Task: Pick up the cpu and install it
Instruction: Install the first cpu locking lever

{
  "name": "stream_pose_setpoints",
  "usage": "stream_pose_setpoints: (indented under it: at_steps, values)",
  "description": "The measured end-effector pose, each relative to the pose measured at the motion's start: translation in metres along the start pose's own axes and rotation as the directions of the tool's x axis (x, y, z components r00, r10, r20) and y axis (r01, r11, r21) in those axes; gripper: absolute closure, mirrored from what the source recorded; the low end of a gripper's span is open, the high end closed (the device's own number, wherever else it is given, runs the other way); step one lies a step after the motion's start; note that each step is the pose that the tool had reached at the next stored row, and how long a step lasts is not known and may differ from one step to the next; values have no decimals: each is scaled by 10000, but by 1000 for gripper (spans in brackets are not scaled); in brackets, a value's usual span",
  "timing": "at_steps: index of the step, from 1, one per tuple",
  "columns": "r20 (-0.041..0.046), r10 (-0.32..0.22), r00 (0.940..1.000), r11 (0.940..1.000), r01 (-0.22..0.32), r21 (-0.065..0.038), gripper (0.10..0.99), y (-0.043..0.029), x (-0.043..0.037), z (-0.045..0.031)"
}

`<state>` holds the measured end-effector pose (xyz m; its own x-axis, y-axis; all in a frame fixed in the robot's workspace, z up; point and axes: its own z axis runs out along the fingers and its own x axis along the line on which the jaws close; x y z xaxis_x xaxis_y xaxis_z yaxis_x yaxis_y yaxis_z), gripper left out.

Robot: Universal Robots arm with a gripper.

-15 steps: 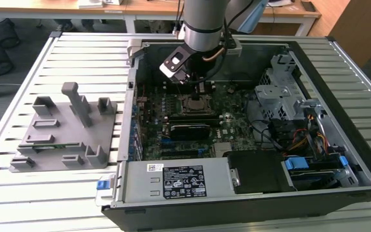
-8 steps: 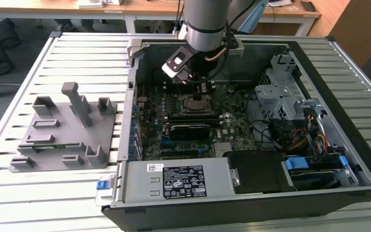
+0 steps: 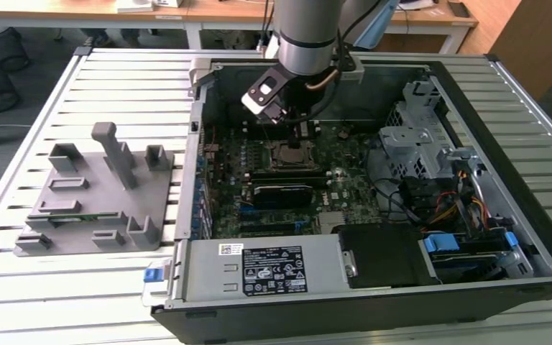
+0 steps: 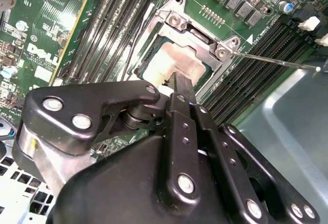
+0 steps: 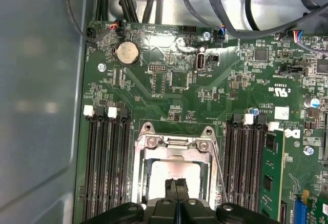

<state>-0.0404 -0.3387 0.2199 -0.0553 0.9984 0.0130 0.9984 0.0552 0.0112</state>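
A slatted metal table (image 3: 113,79) carries an open computer case (image 3: 353,320) lying on its side, a grey moulded fixture (image 3: 94,208) beside it toward the exterior view's left. The robot arm (image 3: 305,36) reaches down into the case over the green motherboard (image 5: 169,85). Its gripper (image 5: 177,183) hangs right above the socket, jaws pressed together with nothing between them. The metal socket frame (image 5: 177,143) sits between banks of black memory slots (image 5: 107,167). Inside it the cpu (image 5: 174,170) lies flat, silvery top up, the gripper's tip at its surface; whether they touch cannot be told. A coin cell (image 5: 127,54) sits well apart on the board.
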Motion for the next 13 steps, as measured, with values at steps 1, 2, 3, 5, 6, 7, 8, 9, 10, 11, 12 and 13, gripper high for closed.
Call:
stream_pose_setpoints:
  at_steps: [1, 2, 3, 5, 6, 7, 8, 9, 10, 11, 12, 13]
  values:
    - [0, 0, 10000, 10000, 0, 0, 980, 0, 0, -11]
    - [1, 0, 10000, 10000, 0, 0, 980, 0, 0, -25]
    - [0, 0, 10000, 10000, 0, 0, 980, 1, 0, -40]
    - [0, 0, 10000, 10000, 0, 0, 980, 1, 1, -68]
    - [-1, -1, 10000, 10000, 1, -1, 980, 1, 1, -81]
    - [0, -1, 10000, 10000, 1, 0, 980, 1, 1, -97]
    - [1, 0, 10000, 10000, 0, 0, 980, 1, 1, -115]
    - [0, 0, 10000, 10000, 0, 0, 980, 2, 2, -134]
    - [-1, 0, 10000, 10000, 0, 0, 980, 2, 2, -152]
    - [0, 0, 10000, 10000, 0, 0, 980, 2, 2, -169]
    - [0, 0, 10000, 10000, 0, 0, 980, 2, 2, -183]
    - [0, -1, 10000, 10000, 1, 0, 980, 2, 2, -196]
